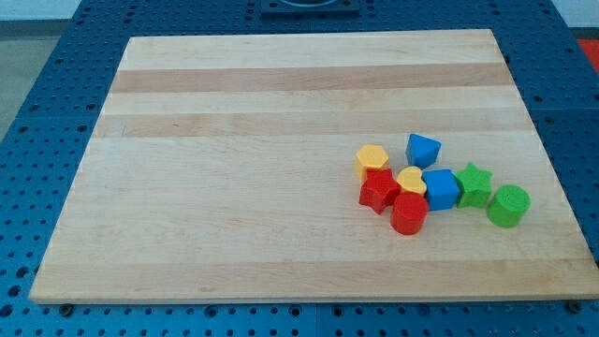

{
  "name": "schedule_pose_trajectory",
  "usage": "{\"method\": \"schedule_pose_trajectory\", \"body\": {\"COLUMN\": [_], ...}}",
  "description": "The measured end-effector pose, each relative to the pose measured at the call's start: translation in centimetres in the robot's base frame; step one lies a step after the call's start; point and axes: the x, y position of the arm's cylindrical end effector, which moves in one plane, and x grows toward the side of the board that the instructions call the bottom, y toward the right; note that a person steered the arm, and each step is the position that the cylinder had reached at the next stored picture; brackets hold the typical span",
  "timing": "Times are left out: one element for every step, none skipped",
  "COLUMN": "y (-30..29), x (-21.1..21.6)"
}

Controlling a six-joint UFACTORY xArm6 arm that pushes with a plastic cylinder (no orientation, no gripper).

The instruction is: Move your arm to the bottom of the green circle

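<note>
A pale wooden board [281, 168] fills most of the view and rests on a blue perforated table [37, 112] that shows around its edges. All the blocks sit in one loose cluster on the board's right side, toward the near edge. The green circle [508, 205], a short cylinder, is the rightmost block and lies at the cluster's near right end, just beside the green star [474, 183] to its far left. Left of the star is the blue cube [440, 189], touching the yellow heart [410, 180]. Farther back sits a blue wedge-like block [422, 150], with the yellow hexagon [372, 161] to its left. The red star [378, 190] lies nearer than the hexagon, and the red cylinder [408, 213] is the nearest block of the group. My tip does not show anywhere, so I cannot tell where it stands relative to the blocks.
</note>
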Motion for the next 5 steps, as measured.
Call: {"method": "schedule_pose_trajectory", "body": {"y": [-4.8,-6.9,-10.2,-10.6,-10.6], "x": [2.2,3.0,1.8,1.6,-1.6]}}
